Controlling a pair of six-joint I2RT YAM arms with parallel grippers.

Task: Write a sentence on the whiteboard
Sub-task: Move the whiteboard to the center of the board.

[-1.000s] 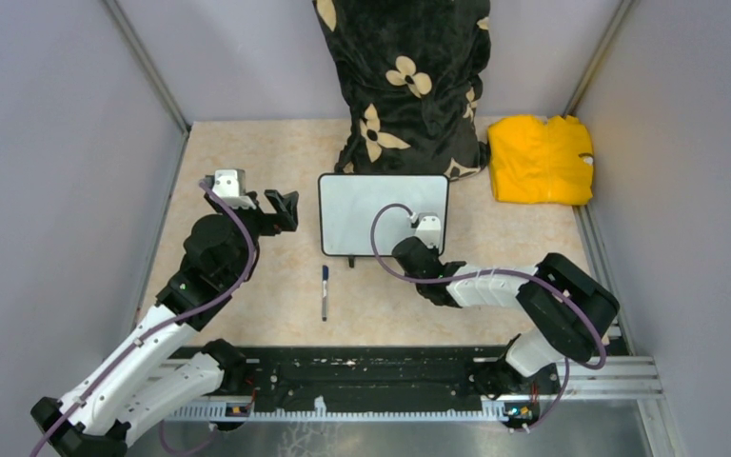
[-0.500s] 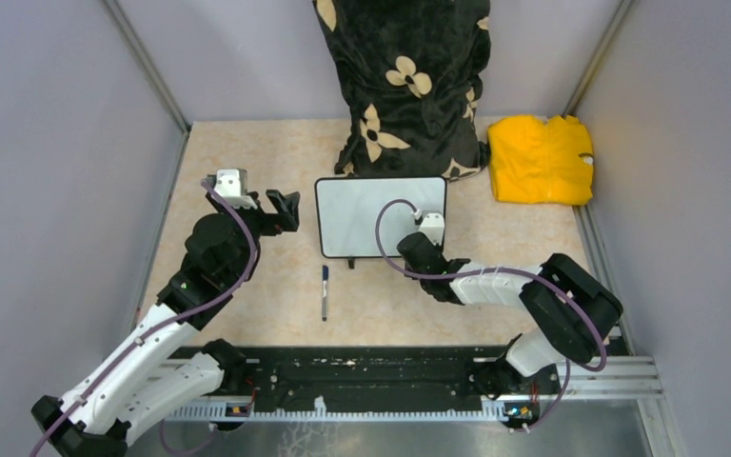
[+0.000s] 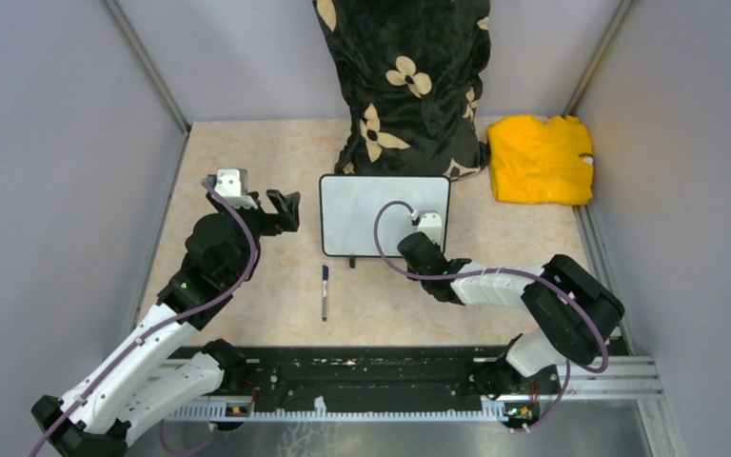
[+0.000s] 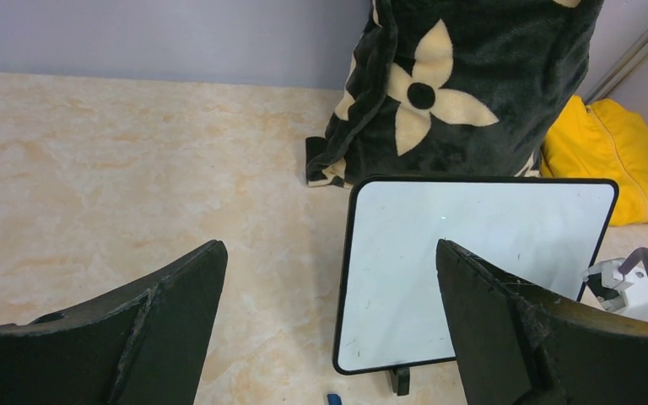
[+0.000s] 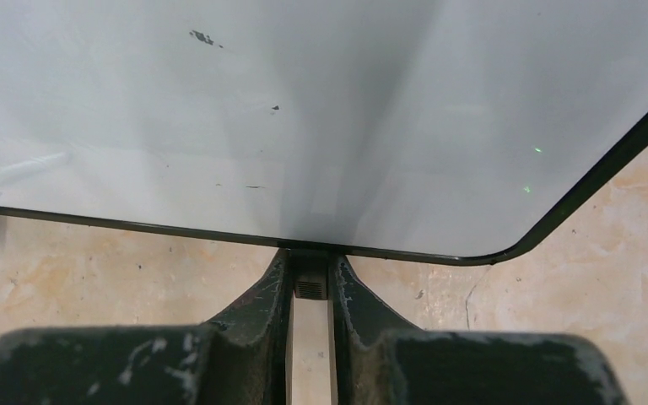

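Right wrist view first, says my spotter: what are you holding, and how will you handle it?

Me: I have the right jaws pinched closed on the small black foot [image 5: 310, 289] under the near edge of the whiteboard [image 5: 304, 110]. I judge this step to be squaring the board up before any writing. The face is blank apart from a few specks. That grip is narrow and off-centre, so I'd drag slowly and low, watching for the board pivoting or the foot slipping out. I'd finish with the long edge running left to right, clear of the flowered blanket [image 3: 405, 76].

Spotter: Where does the board sit against each set of jaws?

Me: It lies mid-counter [image 3: 247, 152], its far edge just beside the blanket. The right jaws meet it from the near side, close to its near right corner. The left jaws hang wide open, empty, near its left edge but apart from it. The marker [image 3: 325, 291] lies near of the board's left corner, not yet picked up.
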